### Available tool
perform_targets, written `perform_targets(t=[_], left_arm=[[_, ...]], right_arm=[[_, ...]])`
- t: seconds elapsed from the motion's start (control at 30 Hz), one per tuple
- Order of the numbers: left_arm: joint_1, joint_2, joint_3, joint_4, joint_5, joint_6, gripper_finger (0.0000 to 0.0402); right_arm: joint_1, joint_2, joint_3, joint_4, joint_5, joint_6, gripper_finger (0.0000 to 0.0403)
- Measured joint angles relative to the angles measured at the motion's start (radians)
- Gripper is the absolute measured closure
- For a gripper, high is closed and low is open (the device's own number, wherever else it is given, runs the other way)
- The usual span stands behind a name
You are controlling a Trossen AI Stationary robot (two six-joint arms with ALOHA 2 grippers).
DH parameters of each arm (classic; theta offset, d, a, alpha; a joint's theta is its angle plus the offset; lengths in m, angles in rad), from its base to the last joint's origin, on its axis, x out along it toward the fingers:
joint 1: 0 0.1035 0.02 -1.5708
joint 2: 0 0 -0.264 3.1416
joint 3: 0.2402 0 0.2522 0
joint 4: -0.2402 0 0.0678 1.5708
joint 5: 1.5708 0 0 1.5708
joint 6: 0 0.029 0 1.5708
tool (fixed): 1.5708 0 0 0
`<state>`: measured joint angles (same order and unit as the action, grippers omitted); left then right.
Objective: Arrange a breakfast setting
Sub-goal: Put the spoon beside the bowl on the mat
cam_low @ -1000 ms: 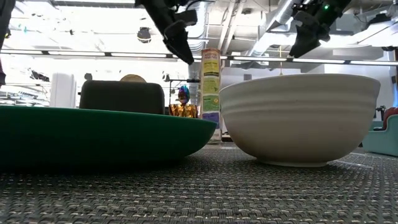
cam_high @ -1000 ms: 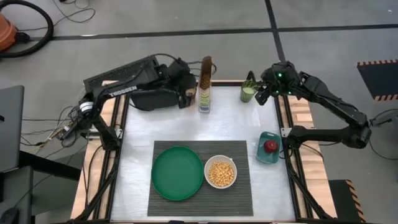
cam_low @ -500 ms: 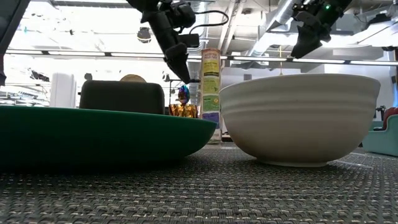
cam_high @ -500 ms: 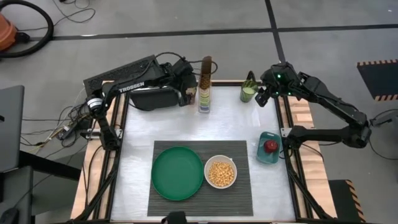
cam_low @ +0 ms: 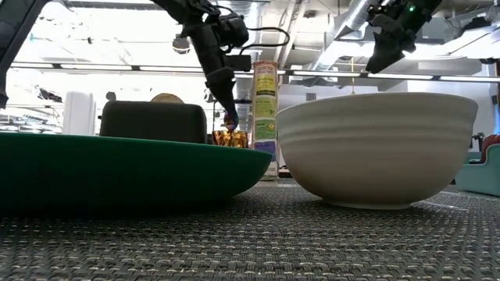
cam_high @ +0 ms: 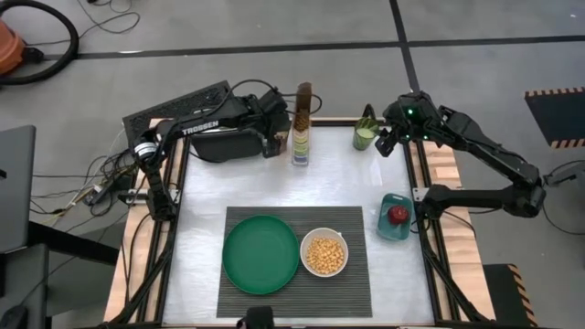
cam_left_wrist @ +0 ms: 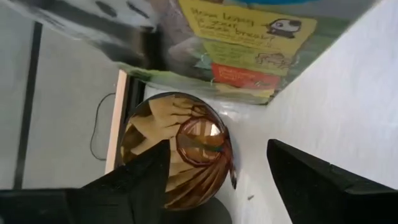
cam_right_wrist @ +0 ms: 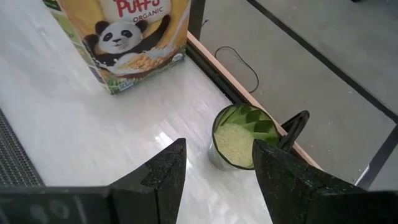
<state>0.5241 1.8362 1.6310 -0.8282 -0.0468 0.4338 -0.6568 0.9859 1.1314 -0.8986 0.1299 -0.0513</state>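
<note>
Low view shows spoon (cam_low: 230,119) (hidden overhead) by toaster (cam_low: 153,122).

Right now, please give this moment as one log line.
left gripper: open above spoon holder | right gripper: open above green cup | cereal bowl, plate on placemat

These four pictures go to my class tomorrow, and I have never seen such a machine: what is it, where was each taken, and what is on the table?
Two robot arms work at a table. One camera looks straight down, one sits at table height, one rides each wrist. On the placemat lie a green plate and a white bowl of cereal. Behind stand a cereal box and a toaster. The left gripper, open, hangs over a shiny gold cup; the right gripper, open, over a green cup. Nothing is held.
</note>
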Motion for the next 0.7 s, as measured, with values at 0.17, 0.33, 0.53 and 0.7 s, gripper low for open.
perform_targets(t=[0.17,0.33,0.53,0.7], left_arm=[[0.006,0.0,0.0,-0.011,-0.016,0.007,0.0187],[0.007,0.0,0.0,0.0,-0.029,0.01,0.0236],[0.009,0.0,0.0,-0.009,-0.02,0.011,0.0269],[0.005,0.012,0.0,-0.021,-0.017,0.031,0.0281]], right_arm=[[0.0,0.0,0.0,-0.005,0.0,0.0,0.0192],[0.0,0.0,0.0,-0.007,0.0,-0.001,0.0192],[0.0,0.0,0.0,-0.007,0.001,-0.001,0.0192],[0.0,0.0,0.0,-0.007,0.002,-0.001,0.0192]])
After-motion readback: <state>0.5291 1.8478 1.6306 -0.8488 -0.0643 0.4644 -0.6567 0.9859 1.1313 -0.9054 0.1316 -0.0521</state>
